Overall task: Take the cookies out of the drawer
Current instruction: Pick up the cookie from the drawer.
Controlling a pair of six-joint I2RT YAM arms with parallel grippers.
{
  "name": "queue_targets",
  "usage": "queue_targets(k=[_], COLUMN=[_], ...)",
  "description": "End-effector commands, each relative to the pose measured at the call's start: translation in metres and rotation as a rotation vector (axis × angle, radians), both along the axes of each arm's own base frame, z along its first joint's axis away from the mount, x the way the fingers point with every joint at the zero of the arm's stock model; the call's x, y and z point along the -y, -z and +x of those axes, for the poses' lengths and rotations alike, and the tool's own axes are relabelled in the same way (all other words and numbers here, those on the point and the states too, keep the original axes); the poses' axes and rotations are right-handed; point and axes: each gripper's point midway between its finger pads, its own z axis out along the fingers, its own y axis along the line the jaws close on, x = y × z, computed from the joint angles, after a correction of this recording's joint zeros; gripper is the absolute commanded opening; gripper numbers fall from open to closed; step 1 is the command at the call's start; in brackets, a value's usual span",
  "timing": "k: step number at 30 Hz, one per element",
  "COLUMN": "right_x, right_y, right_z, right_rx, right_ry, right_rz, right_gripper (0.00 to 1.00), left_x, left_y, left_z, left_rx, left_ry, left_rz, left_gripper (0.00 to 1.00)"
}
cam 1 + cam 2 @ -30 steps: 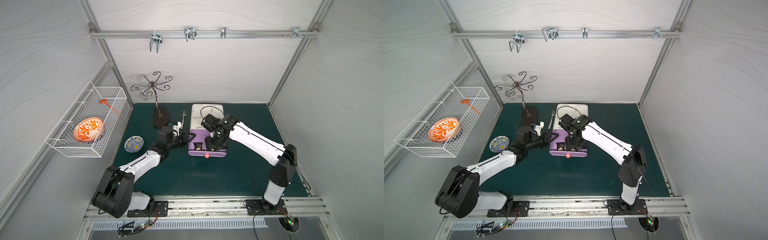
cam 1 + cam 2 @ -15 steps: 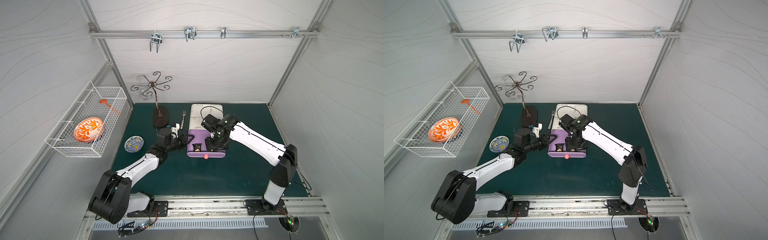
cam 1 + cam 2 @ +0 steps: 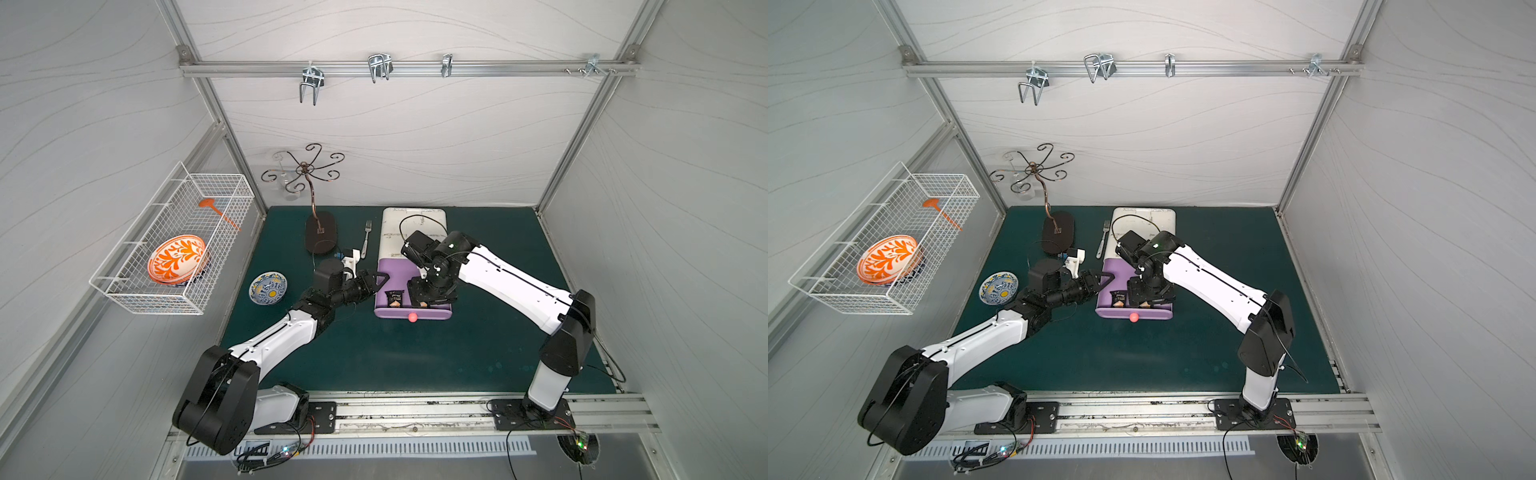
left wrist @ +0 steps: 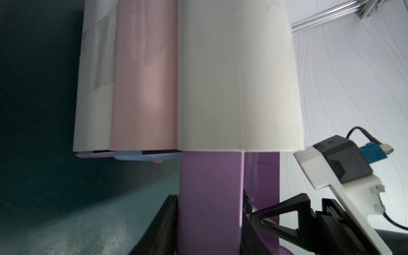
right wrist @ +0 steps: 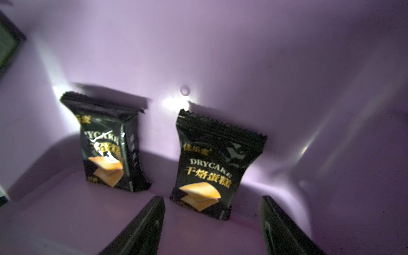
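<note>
On green mat, left gripper clamps drawer wall; right gripper open over cookies.

text: "DRYCAKE" + 干焙蛋糕 | on: nearer black cookie packet | second black cookie packet: same print, first letter creased away

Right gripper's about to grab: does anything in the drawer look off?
Mildly: the creased cookie and the smooth cookie lean against the drawer wall instead of lying flat. Nothing looks torn or spilled.
</note>
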Motion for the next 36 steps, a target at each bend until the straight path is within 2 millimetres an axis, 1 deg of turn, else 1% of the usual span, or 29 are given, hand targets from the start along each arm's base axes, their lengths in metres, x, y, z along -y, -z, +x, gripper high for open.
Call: queue_targets(k=[1,6,13,17,26,27,29,31,33,35,36], right_x=[0.004,0.008,0.004,0.006,0.012,0.012,0.013,0.012,0.012,0.010,0.010], right_y=[0.003,0.015,0.028,0.034,0.043,0.042,0.040,0.036,0.027,0.015,0.009], right_z=[-0.014,-0.014,-0.007,-0.001,0.009,0.010,0.012,0.015,0.019,0.023,0.024], right_rx=[-0.056,-0.065,-0.063,-0.055,-0.025,-0.022,-0.010,0.013,0.042,0.080,0.093], right_ry=[-0.013,-0.014,-0.019,-0.006,0.011,0.013,0.012,0.013,0.015,0.011,0.011], right_rz=[-0.034,-0.076,-0.095,-0.106,-0.133,-0.131,-0.132,-0.125,-0.110,-0.082,-0.066], right_gripper=[0.74,0.74,0.75,0.74,0.64,0.63,0.57,0.56,0.53,0.47,0.46], left_x=[0.002,0.001,0.001,0.002,0.004,0.004,0.004,0.005,0.005,0.004,0.004], left_y=[-0.023,-0.023,-0.024,-0.026,-0.025,-0.024,-0.023,-0.023,-0.023,-0.022,-0.021], left_z=[0.005,0.006,0.009,0.011,0.013,0.014,0.014,0.014,0.014,0.015,0.015], left_rx=[0.065,0.060,0.060,0.062,0.057,0.056,0.053,0.052,0.051,0.048,0.048], left_ry=[0.002,-0.013,-0.028,-0.028,-0.032,-0.034,-0.034,-0.034,-0.033,-0.039,-0.040], left_rz=[-0.016,-0.025,-0.026,-0.032,-0.032,-0.030,-0.030,-0.028,-0.027,-0.021,-0.020], left_gripper=[0.39,0.39,0.39,0.39,0.39,0.39,0.39,0.39,0.39,0.39,0.39])
